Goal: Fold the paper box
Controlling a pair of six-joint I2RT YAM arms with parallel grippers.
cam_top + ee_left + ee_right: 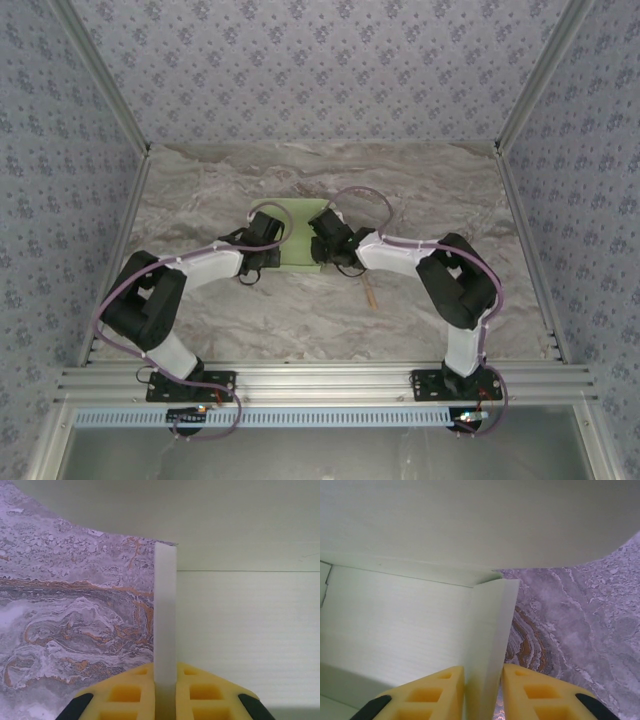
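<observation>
A grey-and-tan marbled tabletop [250,320] fills the booth, and a thin tan wooden stick [372,292] lies flat on it toward five o'clock of the table's middle, its length running roughly from twelve to six. Blue-grey floral wallpaper [320,60] covers the walls at nine, twelve and three o'clock. At six o'clock a ribbed aluminium rail [320,380] spans the near edge, with a pale slotted strip [300,416] just beyond it.

On the marbled grey counter [200,310]: one paper box [299,222], pale green, lay mid-counter. The left tool [281,238] sat at its left edge, the right tool [316,240] at its right edge, both arms bent inward. One wooden stick [372,293], thin and tan, lay nearer, apart from the box.
</observation>
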